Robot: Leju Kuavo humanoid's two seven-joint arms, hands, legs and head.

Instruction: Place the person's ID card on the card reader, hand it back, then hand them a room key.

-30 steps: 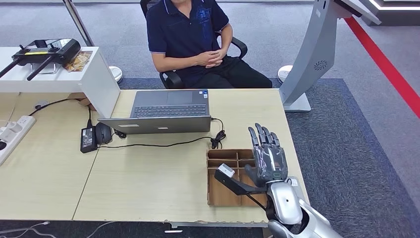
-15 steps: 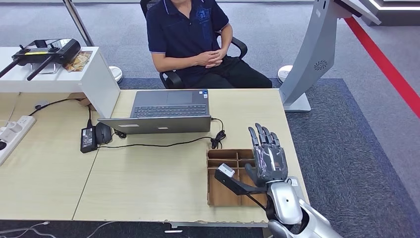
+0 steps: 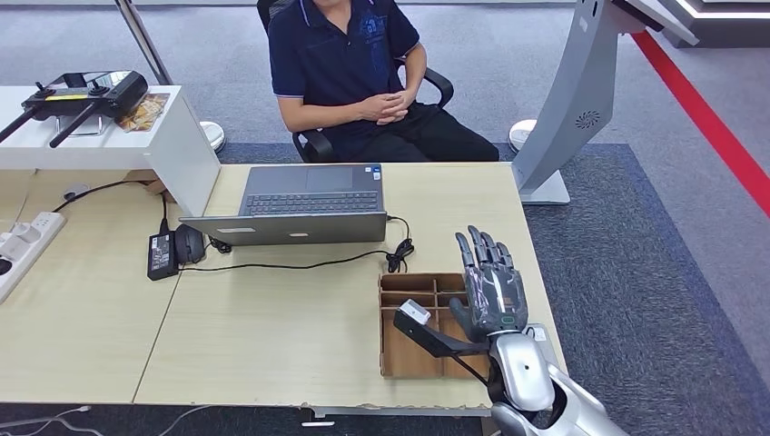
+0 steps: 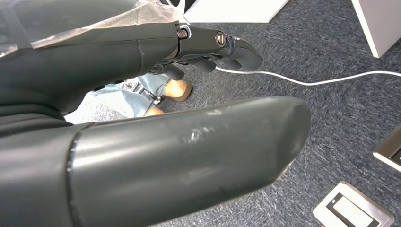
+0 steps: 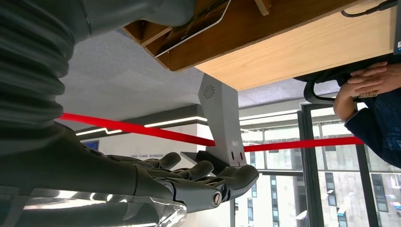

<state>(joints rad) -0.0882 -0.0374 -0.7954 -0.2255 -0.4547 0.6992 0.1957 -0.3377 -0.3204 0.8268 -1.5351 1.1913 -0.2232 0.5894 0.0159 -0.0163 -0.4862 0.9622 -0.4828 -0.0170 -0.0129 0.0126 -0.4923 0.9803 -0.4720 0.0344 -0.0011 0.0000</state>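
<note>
My right hand (image 3: 493, 286) hovers over the right side of a wooden divided tray (image 3: 409, 359) near the table's right edge, its fingers straight, spread and pointing toward the person, with nothing in it. In the right wrist view the same hand (image 5: 189, 182) is empty, and a flat white-edged plate (image 5: 198, 26) lies by the tray's wall. My left hand (image 4: 156, 52) hangs over grey carpet with loosely bent fingers, holding nothing. The person (image 3: 350, 64) sits across the table with hands clasped (image 3: 386, 107) in their lap. I cannot make out a card.
An open laptop (image 3: 309, 204) stands mid-table, with a black cable (image 3: 300, 265), a power brick (image 3: 162, 254) and a mouse (image 3: 189, 243) to its left. A white stand (image 3: 136, 136) sits far left. A grey kiosk (image 3: 572, 100) rises beyond the table's right corner.
</note>
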